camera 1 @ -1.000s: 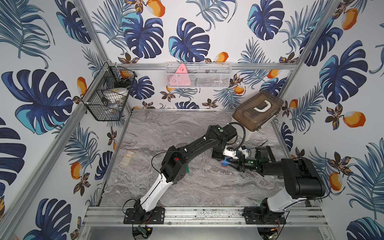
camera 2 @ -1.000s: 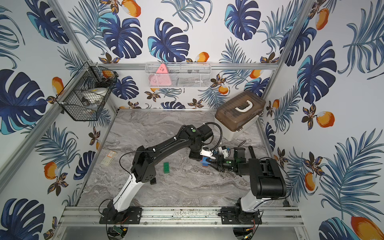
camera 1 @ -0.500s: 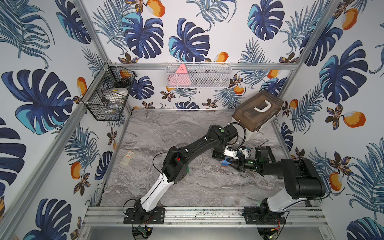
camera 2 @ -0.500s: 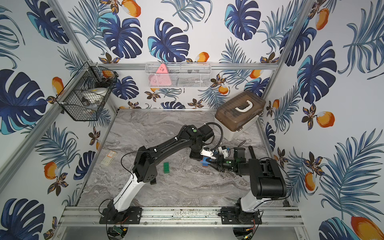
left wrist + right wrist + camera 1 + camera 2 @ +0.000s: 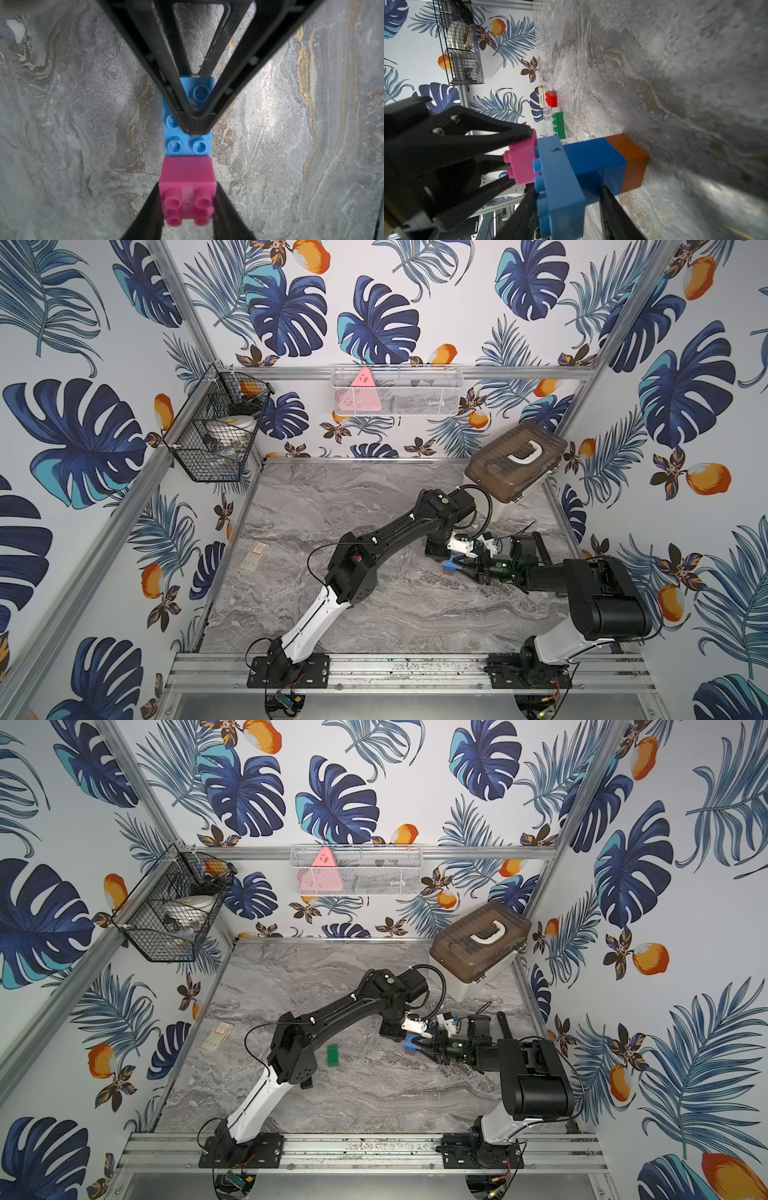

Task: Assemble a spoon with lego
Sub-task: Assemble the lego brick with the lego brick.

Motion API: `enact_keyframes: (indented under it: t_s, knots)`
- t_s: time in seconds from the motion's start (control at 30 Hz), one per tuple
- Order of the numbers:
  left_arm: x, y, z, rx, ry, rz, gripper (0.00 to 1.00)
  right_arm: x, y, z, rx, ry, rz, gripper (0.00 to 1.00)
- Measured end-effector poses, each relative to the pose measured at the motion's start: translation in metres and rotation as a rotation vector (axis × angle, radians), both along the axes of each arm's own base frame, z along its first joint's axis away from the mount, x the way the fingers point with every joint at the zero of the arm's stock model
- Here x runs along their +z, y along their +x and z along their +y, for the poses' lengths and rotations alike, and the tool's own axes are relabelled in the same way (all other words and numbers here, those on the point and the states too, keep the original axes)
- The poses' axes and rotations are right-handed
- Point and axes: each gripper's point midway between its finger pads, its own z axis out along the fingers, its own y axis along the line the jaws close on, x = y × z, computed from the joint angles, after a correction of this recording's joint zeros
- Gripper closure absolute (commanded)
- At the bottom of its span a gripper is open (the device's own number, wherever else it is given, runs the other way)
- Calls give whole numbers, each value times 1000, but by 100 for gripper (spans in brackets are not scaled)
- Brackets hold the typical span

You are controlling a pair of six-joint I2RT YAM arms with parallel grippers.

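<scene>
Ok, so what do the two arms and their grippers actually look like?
The left arm and right arm match: white lower links, boxy black joints, black base plates. The left one shows a green dot, a red mark and looping black cables. The left gripper and right gripper have black triangular open-frame fingers with textured pads.

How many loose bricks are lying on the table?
2: a green brick on the table beside the left arm's elbow; a red brick beyond it, seen only in the right wrist view. Others may be hidden.
</scene>
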Motion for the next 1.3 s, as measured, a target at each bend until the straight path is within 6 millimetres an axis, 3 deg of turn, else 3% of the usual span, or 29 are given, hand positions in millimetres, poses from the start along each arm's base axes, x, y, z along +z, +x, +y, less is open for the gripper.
enact_keyframes:
  t_s: [0.43, 0.7, 0.87, 1.03, 1.3]
  knots:
    - [-1, -2, 2, 15, 14, 6, 98, 0, -1, 2, 8, 2, -6, 51]
    - [2, -1, 2, 15, 14, -2, 64, 0, -1, 3, 9, 1, -6, 52]
    - [6, -2, 6, 15, 22, -13, 50, 0, -1, 3, 11, 1, -1, 52]
    - [17, -4, 8, 16, 7, -26, 40, 0, -2, 3, 12, -1, 2, 52]
    - [17, -3, 8, 17, -3, -33, 31, 0, -1, 3, 8, -5, 5, 48]
